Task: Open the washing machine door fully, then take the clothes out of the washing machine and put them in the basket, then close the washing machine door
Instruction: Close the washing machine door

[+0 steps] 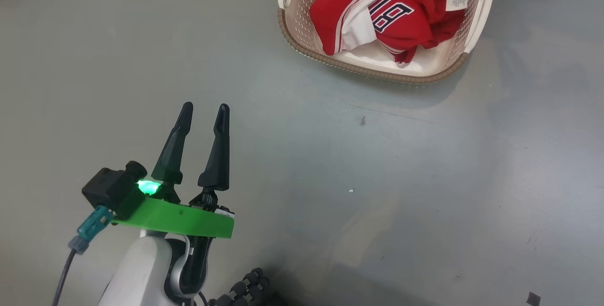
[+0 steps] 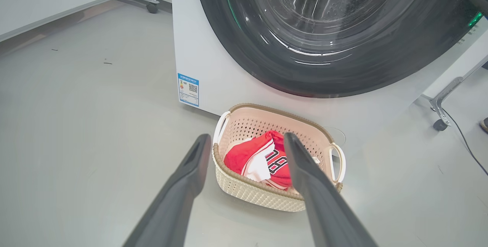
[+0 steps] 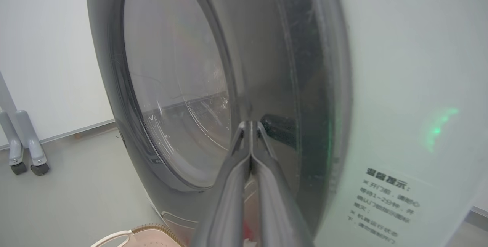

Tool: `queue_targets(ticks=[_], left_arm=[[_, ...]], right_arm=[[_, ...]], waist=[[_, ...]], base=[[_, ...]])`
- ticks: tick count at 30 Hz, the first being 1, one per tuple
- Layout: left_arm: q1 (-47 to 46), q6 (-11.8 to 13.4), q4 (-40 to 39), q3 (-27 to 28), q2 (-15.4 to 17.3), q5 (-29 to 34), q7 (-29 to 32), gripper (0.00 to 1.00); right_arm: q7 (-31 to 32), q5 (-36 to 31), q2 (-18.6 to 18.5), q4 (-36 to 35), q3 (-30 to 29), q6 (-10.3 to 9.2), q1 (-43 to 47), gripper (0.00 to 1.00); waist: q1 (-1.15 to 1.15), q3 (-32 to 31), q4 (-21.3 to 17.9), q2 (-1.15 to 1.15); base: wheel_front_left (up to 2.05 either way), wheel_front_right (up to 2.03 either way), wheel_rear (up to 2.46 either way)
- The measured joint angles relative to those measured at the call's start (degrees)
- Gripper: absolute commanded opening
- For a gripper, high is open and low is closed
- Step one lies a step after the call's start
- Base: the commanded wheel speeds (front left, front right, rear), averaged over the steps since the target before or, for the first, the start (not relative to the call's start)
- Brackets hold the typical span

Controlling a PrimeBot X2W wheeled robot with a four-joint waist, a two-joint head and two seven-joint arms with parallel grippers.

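Clothes (image 1: 391,13): red with white trim and dark block numerals, heaped inside the basket (image 1: 373,73), a small white tag on top.
Basket: stands on the floor (image 1: 141,60) just in front of the washing machine (image 2: 221,75), below its door.
Washing machine door (image 2: 263,64): glossy black rim around a clear glass bowl; it lies flush against the machine's white front as far as the left wrist view shows.
Blue label (image 2: 188,89): on the machine's lower front corner, near the basket.
Left gripper (image 1: 205,106): hangs over bare floor, back from the machine, jaws spread apart with nothing between them, pointing toward the basket.
Right gripper (image 3: 248,124): jaws pressed together and empty, tips right at the door's black rim; whether they touch it cannot be told.
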Motion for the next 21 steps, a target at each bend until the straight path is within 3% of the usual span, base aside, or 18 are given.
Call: queue_targets(ticks=[11, 21], left_arm=[[-0.5, 0.0, 0.1, -0.3, -0.1, -0.8, 0.0, 1.0], [-1.5, 0.0, 1.7, 0.2, -0.2, -0.8, 0.0, 1.0]], right_arm=[[-0.2, -0.1, 0.6, 2.4, -0.6, -0.02, -2.8, 0.0], [-4.2, -0.1, 1.5, 6.6, -0.3, -0.05, -2.0, 0.0]], waist=[[0.0, 1.1, 0.9, 0.0], [0.0, -0.4, 0.6, 0.0]], base=[[0.0, 0.0, 0.0], [0.0, 0.0, 0.0]])
